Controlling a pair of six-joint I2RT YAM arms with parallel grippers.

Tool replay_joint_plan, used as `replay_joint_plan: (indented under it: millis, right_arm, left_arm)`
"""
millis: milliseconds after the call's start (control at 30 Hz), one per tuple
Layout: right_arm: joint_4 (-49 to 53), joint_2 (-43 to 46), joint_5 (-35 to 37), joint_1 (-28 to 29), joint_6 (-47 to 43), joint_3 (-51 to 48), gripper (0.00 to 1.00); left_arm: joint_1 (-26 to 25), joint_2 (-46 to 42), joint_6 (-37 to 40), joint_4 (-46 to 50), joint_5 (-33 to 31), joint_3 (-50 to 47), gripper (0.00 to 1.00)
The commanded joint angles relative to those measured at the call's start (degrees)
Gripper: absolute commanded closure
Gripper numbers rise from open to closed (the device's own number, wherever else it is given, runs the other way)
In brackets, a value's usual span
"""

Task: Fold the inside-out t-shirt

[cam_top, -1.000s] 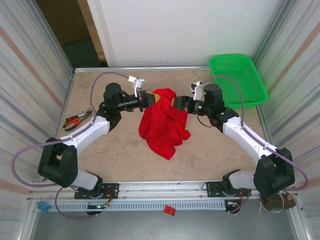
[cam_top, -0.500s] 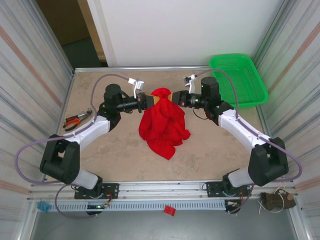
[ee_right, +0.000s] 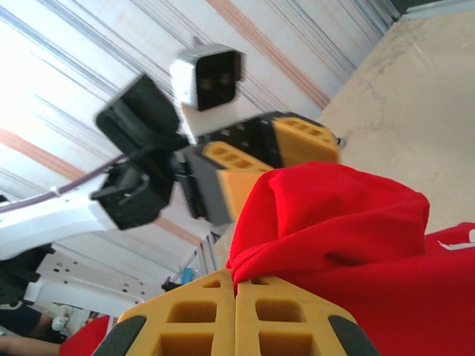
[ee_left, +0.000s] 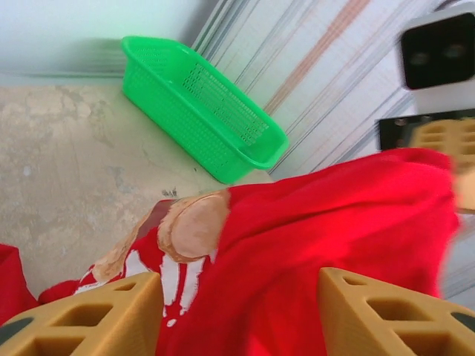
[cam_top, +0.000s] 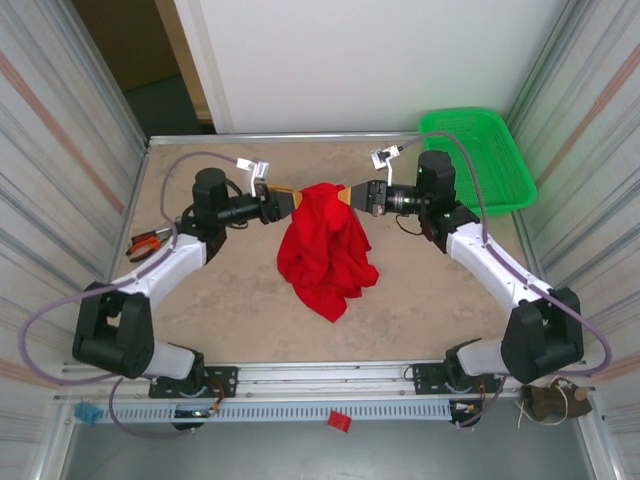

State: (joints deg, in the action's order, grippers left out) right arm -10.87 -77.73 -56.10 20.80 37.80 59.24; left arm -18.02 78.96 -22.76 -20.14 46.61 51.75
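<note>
The inside-out t-shirt [cam_top: 325,245], bright red, hangs bunched over the table's middle, its lower end resting on the tabletop. My right gripper [cam_top: 349,196] holds its top from the right. In the right wrist view the right gripper [ee_right: 236,276] is shut, with a fold of the t-shirt [ee_right: 341,245] pinched between its tips. My left gripper [cam_top: 289,203] sits at the shirt's upper left edge. In the left wrist view the left gripper [ee_left: 237,288] stands open, with the t-shirt [ee_left: 334,222] lying loose between the spread fingers [ee_left: 96,315] and white lettering [ee_left: 171,274] showing.
A green mesh basket [cam_top: 475,160] stands at the back right corner. Red-handled pliers [cam_top: 152,241] lie near the table's left edge. Corrugated walls close in both sides. The beige tabletop [cam_top: 220,300] is bare in front of the shirt.
My right gripper moved in and shut on the shirt's top. My left gripper opened its jaws and drew back a little to the left. The shirt's top shifted slightly.
</note>
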Motion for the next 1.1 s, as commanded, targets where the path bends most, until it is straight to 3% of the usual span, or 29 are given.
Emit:
replay_joint_plan:
  millis: [0,300,733,833,1033,1067]
  right_arm:
    - [2.4,-1.2,-3.9,-0.5,-3.9,1.0,1.00]
    - [5.0,-2.0,-4.1,-0.5,-5.6,2.5,1.00]
    - [5.3,-2.2,-4.1,-0.5,-5.8,2.7,1.00]
    - [6.6,-1.9,-3.9,-0.6,-6.7,2.4,1.00]
    - [8.3,-0.6,-3.2,-1.3,-8.1,0.6,1.00]
    - [8.5,-0.4,-3.2,-1.6,-8.2,0.4,1.00]
  left_arm:
    - [-1.4,-2.8,11.3,12.6,1.0,7.0,0.42]
    - [-4.1,2.3,24.8,28.6,2.5,17.2,0.41]
    - [-6.9,8.8,30.4,32.8,2.4,21.5,0.39]
    - [-6.9,10.3,29.3,31.0,3.0,22.6,0.52]
    - [-6.9,11.9,29.0,31.0,4.6,25.6,1.00]
    - [-6.9,11.7,28.9,31.1,4.9,25.7,1.00]
